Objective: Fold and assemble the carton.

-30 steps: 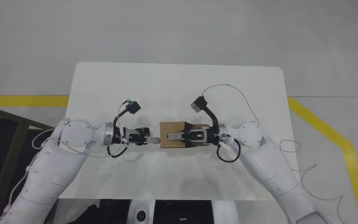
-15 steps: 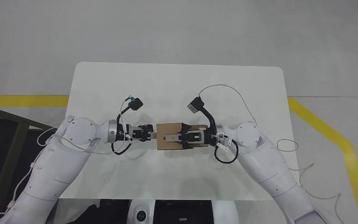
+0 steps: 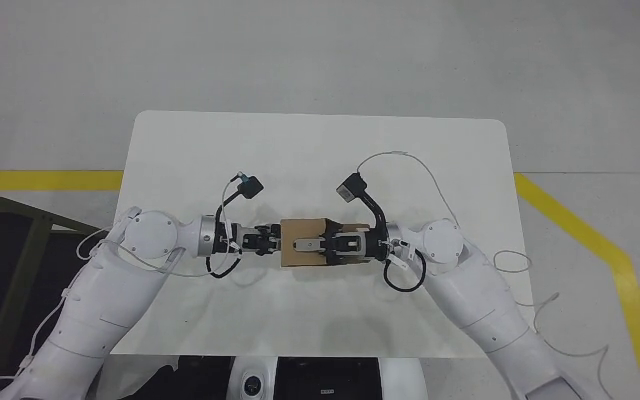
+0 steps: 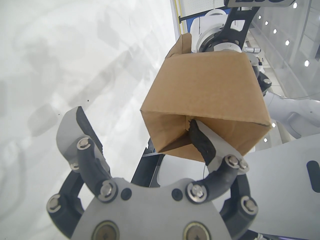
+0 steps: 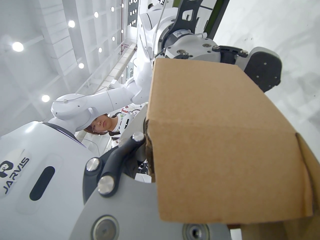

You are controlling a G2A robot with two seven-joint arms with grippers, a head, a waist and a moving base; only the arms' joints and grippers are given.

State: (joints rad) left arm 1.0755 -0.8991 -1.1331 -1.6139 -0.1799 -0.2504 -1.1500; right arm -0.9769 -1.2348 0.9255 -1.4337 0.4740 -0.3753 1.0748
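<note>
The carton [image 5: 220, 138] largely hides the right end effector [image 3: 322, 243].

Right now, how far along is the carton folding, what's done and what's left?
Done: the carton stands opened into a square tube. In hand: the right gripper grips it over the table, while one of the left gripper's fingers sits inside its open end. Left: that end is unclosed, so flaps likely need folding shut.
</note>
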